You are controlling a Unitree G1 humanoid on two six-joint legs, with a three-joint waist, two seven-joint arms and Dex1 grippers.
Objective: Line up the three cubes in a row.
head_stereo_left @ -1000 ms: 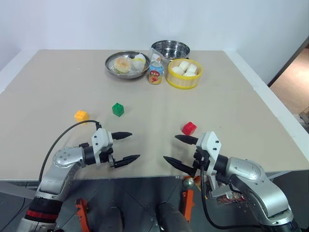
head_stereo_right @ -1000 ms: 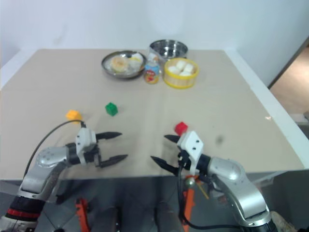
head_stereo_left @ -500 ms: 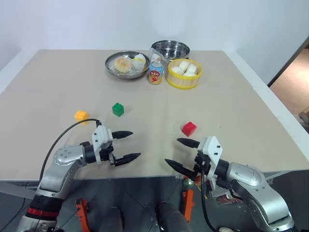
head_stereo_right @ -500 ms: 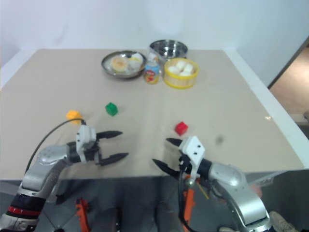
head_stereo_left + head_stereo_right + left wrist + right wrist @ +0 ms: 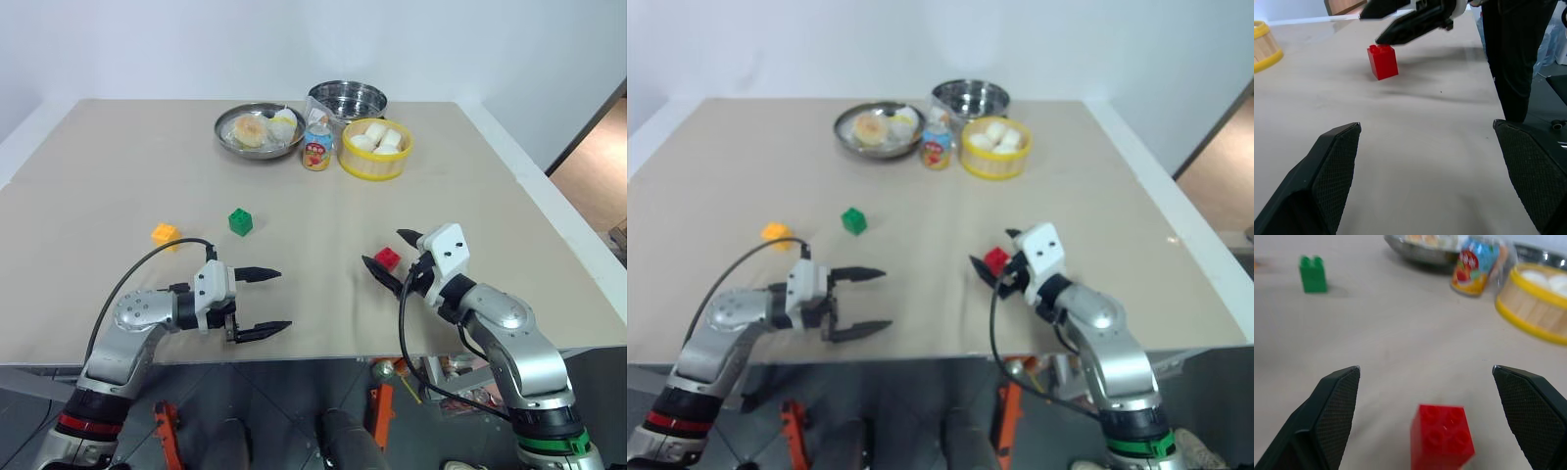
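Note:
Three cubes lie on the tan table [image 5: 470, 186]. The orange-yellow cube [image 5: 165, 234] is at the left and the green cube [image 5: 239, 221] sits a little right of it. The red cube [image 5: 386, 258] rests right of centre. My right gripper [image 5: 386, 251] is open, one finger on each side of the red cube, with a gap showing on both sides in the right wrist view around the red cube [image 5: 1442, 435]. My left gripper [image 5: 282, 299] is open and empty near the front edge, pointing right toward the red cube [image 5: 1382, 61].
At the back stand a steel plate [image 5: 235, 139] with food, a steel bowl [image 5: 346, 98], a small bottle [image 5: 315, 147] and a yellow basket [image 5: 373, 166] of white buns. The table's front edge runs just below the left gripper.
My right gripper has gone forward and to the right from the front edge; its open fingers now stand around the red cube. The left gripper has stayed about where it was.

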